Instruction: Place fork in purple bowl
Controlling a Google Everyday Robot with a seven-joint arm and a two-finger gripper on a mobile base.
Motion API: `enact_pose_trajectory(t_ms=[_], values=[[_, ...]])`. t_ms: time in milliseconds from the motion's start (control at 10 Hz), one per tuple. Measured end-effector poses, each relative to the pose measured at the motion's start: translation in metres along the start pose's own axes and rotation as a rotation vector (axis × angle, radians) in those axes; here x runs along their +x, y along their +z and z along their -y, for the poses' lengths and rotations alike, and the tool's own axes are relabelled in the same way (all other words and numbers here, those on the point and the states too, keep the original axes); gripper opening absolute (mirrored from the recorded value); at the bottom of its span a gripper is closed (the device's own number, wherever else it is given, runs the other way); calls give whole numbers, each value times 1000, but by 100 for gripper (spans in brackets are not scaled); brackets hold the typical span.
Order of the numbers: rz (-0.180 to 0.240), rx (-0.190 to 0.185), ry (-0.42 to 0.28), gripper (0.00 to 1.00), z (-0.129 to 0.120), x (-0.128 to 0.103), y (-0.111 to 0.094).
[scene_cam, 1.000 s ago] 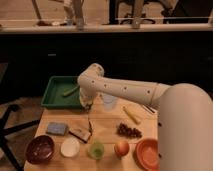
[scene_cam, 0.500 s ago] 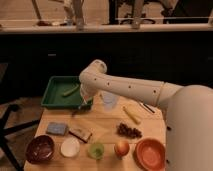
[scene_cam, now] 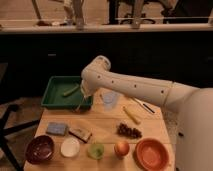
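The purple bowl [scene_cam: 40, 148] sits at the front left corner of the wooden table [scene_cam: 102, 125]. My white arm reaches in from the right, and its gripper [scene_cam: 82, 98] hangs over the front right corner of the green tray [scene_cam: 54, 96], well behind and to the right of the bowl. The gripper is shut, and a slim pale sliver that I take for the fork [scene_cam: 79, 105] sticks down from it, tilted, above the tray's front edge. Most of the fork is hidden by the hand.
Front row beside the bowl: small white bowl [scene_cam: 70, 147], green cup [scene_cam: 96, 150], orange fruit [scene_cam: 121, 148], orange-red bowl [scene_cam: 151, 153]. Behind them lie a blue sponge [scene_cam: 57, 128], brown bar [scene_cam: 80, 133], grapes [scene_cam: 129, 131], a yellow piece [scene_cam: 132, 115] and a clear cup [scene_cam: 110, 100].
The gripper has risen higher over the front right corner of the tray, staying shut. Nothing else on the table has moved.
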Motion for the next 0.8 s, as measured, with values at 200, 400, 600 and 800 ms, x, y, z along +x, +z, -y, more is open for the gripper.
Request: enact_pose_trajectory(t_ms=[200,400,600,800], values=[[32,-15,-31,0,-6,-3,-18],[26,-54,-106,0,-26,4,-29],[11,-93,-180,0,-47,12,-36],[2,-141,-271,0,-76,23,-47]])
